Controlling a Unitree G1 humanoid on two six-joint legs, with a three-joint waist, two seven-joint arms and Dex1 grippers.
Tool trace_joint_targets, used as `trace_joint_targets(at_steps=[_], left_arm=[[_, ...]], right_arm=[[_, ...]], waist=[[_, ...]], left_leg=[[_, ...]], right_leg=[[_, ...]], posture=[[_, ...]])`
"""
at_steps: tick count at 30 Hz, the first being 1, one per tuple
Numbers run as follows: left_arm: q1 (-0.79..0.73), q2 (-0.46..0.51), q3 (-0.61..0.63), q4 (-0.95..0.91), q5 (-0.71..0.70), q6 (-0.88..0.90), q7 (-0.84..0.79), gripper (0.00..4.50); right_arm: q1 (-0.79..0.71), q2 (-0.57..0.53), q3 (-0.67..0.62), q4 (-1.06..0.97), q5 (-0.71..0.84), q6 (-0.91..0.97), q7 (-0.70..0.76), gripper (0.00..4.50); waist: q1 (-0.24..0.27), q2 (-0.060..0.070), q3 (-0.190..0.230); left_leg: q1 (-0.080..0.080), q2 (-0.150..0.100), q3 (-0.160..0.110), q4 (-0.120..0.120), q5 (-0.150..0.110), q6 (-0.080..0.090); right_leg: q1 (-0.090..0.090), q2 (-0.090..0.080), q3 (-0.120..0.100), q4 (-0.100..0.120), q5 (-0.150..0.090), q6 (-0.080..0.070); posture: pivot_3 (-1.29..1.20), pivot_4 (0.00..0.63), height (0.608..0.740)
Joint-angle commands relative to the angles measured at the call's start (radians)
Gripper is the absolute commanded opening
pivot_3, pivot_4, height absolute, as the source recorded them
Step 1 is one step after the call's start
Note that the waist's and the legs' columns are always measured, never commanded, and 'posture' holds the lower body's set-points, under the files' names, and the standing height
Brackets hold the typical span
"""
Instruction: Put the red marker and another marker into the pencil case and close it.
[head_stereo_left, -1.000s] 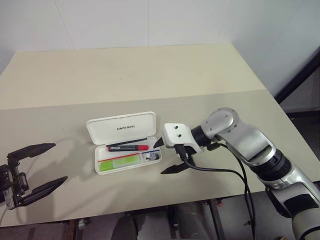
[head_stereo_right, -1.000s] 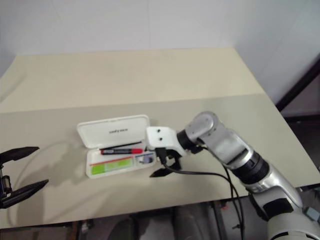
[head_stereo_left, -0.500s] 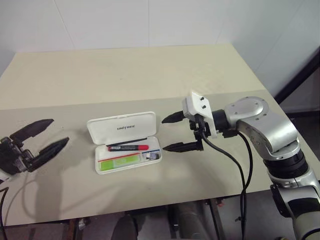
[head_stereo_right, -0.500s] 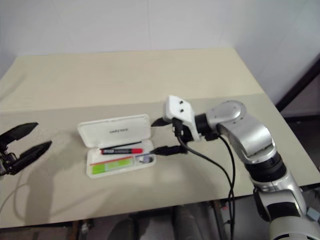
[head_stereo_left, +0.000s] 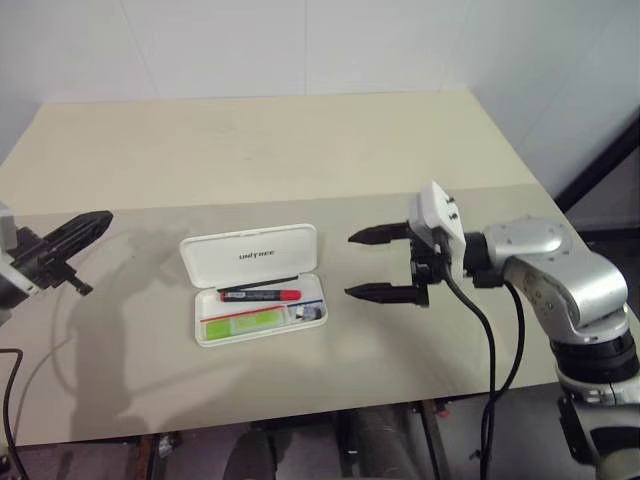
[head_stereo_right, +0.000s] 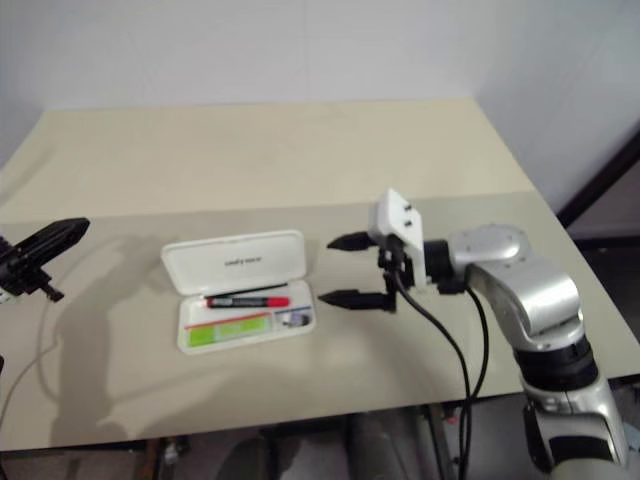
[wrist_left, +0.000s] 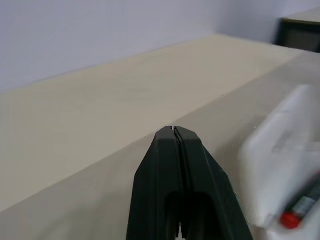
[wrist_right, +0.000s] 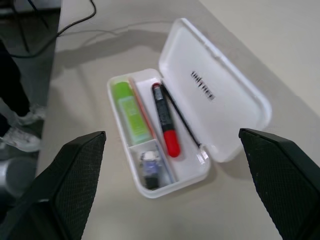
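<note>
The case (head_stereo_left: 256, 283) lies open on the tabletop (head_stereo_left: 300, 150), holding the red marker (head_stereo_left: 259, 295) and green marker (head_stereo_left: 240, 323). Left gripper (head_stereo_left: 88, 227) jaws closed, empty; right gripper (head_stereo_left: 375, 264) jaws spread wide, empty.

Glossy white plastic pencil case (head_stereo_left: 255, 283), matt table (head_stereo_left: 270, 140)

Bare table (head_stereo_left: 250, 140) around open pencil case (head_stereo_left: 255, 283)
</note>
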Motion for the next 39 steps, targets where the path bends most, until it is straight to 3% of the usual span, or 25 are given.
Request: trace_joint_targets(at_steps=[1, 6, 14, 20, 24, 32, 39], left_arm=[[-0.098, 0.023, -0.050, 0.115, 0.055, -0.033, -0.010, 0.01], [-0.246, 0.001, -0.140, 0.293, 0.097, -0.024, -0.052, 0.01], [-0.459, -0.071, -0.287, 0.559, 0.194, -0.004, -0.120, 0.01], [-0.649, -0.127, -0.274, 0.815, 0.190, 0.045, -0.144, 0.01], [-0.738, -0.157, -0.285, 0.937, 0.210, 0.110, -0.124, 0.01], [-0.789, -0.182, -0.437, 0.909, 0.275, 0.414, -0.387, 0.01], [-0.742, -0.154, -0.529, 0.735, 0.303, 0.503, -0.519, 0.01]], right_arm=[[0.044, 0.063, -0.096, -0.020, 0.036, -0.131, -0.048, 4.50], [0.168, 0.077, -0.135, 0.009, 0.001, -0.295, -0.035, 4.50], [0.368, -0.024, -0.165, 0.000, 0.002, -0.446, 0.079, 4.50], [0.479, -0.065, -0.243, -0.043, 0.086, -0.443, 0.106, 4.50], [0.536, -0.087, -0.256, -0.075, 0.089, -0.447, 0.095, 4.50], [0.529, -0.091, -0.251, -0.092, 0.093, -0.441, 0.032, 4.50], [0.515, -0.089, -0.237, -0.085, 0.081, -0.444, 0.010, 4.50]], waist=[[0.002, 0.000, 0.000], [0.006, -0.001, -0.001], [0.028, -0.001, -0.001], [0.027, -0.002, 0.000], [0.021, -0.002, 0.000], [0.022, -0.003, 0.000], [0.023, -0.003, 0.000]], left_leg=[[0.000, 0.000, 0.000, 0.000, 0.000, 0.000], [0.000, 0.000, 0.001, 0.001, 0.000, 0.000], [0.000, 0.000, 0.002, 0.001, 0.000, 0.000], [0.001, -0.001, 0.002, 0.006, 0.000, 0.000], [0.006, -0.001, 0.002, 0.003, 0.000, 0.000], [0.006, -0.001, 0.003, 0.006, -0.001, 0.000], [0.006, -0.002, 0.003, 0.006, -0.001, 0.000]], right_leg=[[0.000, 0.000, 0.000, 0.000, 0.001, 0.002], [0.001, 0.000, 0.001, 0.000, 0.004, 0.008], [0.002, 0.000, 0.001, 0.000, 0.005, 0.009], [0.005, 0.001, 0.003, -0.001, 0.006, 0.011], [0.017, 0.001, 0.004, -0.006, 0.005, 0.008], [0.017, 0.002, 0.007, -0.007, 0.003, 0.006], [0.017, 0.002, 0.009, -0.007, -0.001, -0.001]], posture=[[0.00, 0.150, 0.740], [0.00, 0.150, 0.740], [0.00, 0.150, 0.740], [0.00, 0.150, 0.740], [0.00, 0.150, 0.740], [0.00, 0.150, 0.740], [0.00, 0.150, 0.740]])
